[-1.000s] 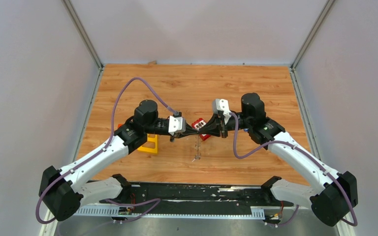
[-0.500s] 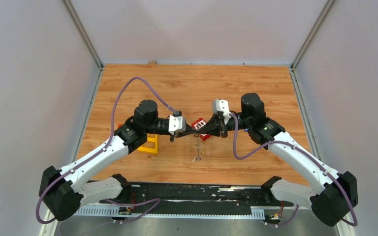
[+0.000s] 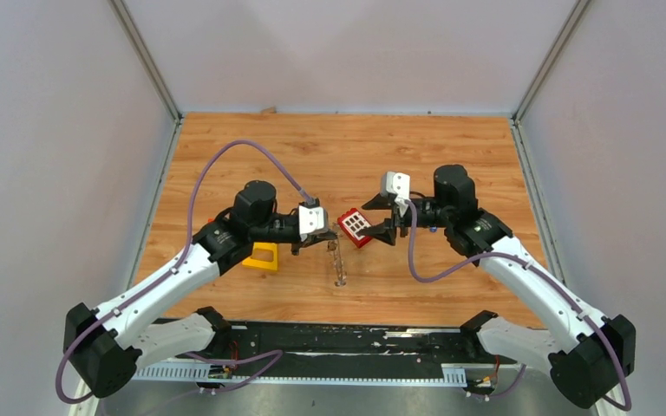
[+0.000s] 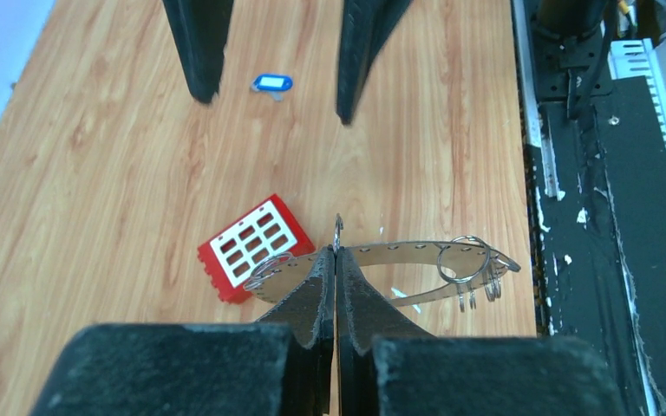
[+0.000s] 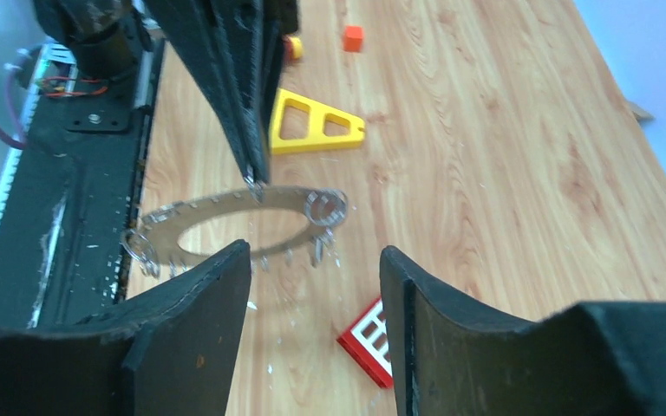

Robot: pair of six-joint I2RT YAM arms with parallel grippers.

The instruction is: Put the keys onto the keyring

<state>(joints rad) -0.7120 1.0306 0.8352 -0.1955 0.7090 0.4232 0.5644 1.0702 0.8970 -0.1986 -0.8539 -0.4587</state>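
Step in hand, as I'm reading it: ring is being held ready and a key is being fetched next. Left claw is clamping shut on the rim of the keyring, holding it up off the surface with small silvery bits dangling from it. Right claw is standing open and holding nothing, facing the left claw with the ring just ahead of its fingers. Blue key is lying loose on the surface, past the right claw on the side away from the left claw. Black key is not showing. Red block is lying below, between the two claws; yellow frame is sitting behind the left claw. Next move is probably calling for the right claw turning back to the blue key, pinching its head flat, then lining it up with the ring. Versus a second ago: the right claw was closed right up against the left at the ring and is now opening and backing off, leaving the ring to the left claw alone.
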